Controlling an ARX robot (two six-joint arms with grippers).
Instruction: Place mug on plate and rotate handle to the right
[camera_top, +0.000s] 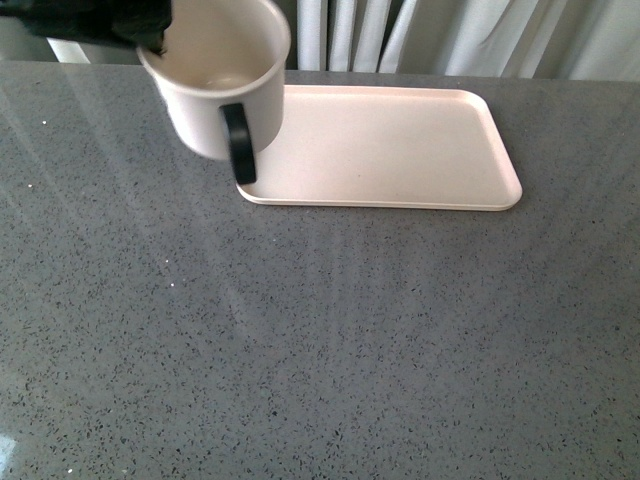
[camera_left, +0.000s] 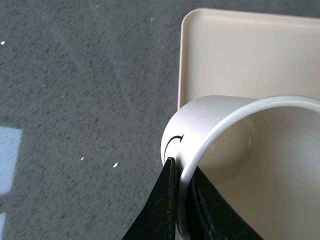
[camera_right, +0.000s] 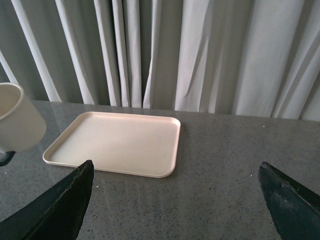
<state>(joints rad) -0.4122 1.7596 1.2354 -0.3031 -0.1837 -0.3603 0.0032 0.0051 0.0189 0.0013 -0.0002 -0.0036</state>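
Left hand (camera_left: 182, 167) pinches one lifted mug (camera_top: 215, 90) by its rim near one plate (camera_top: 400, 150); right hand (camera_right: 176, 170) spread.

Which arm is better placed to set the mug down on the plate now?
Left. Its gripper is shut on the rim of the mug and holds it in the air by the left end of the plate. The right gripper is open, empty and apart from the mug.

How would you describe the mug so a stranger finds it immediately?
A pale rectangular plate lies on the grey table. At the plate's left edge the left gripper holds the mug by its rim. It is the only cup: white, with a black loop handle.
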